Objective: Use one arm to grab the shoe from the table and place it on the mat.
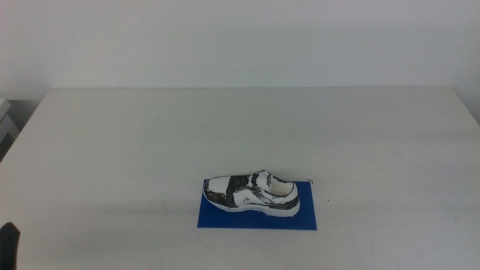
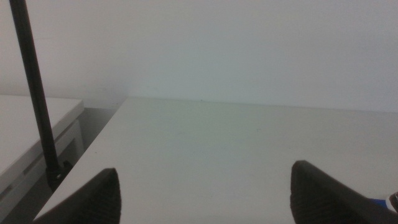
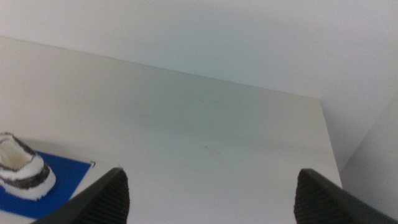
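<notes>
Shoe: white, black-and-grey mottled patches, white sole, pale cream inside. Mat: solid deep blue, no pattern. Table: plain off-white. Gripper jaws in both wrist views: dark, near black. Thin pole: black.

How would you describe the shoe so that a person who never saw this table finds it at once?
Look at the large white table and find the only coloured patch, a deep blue mat near its front edge. The shoe lies on that mat, a small white sneaker with black and grey mottled patches.
</notes>
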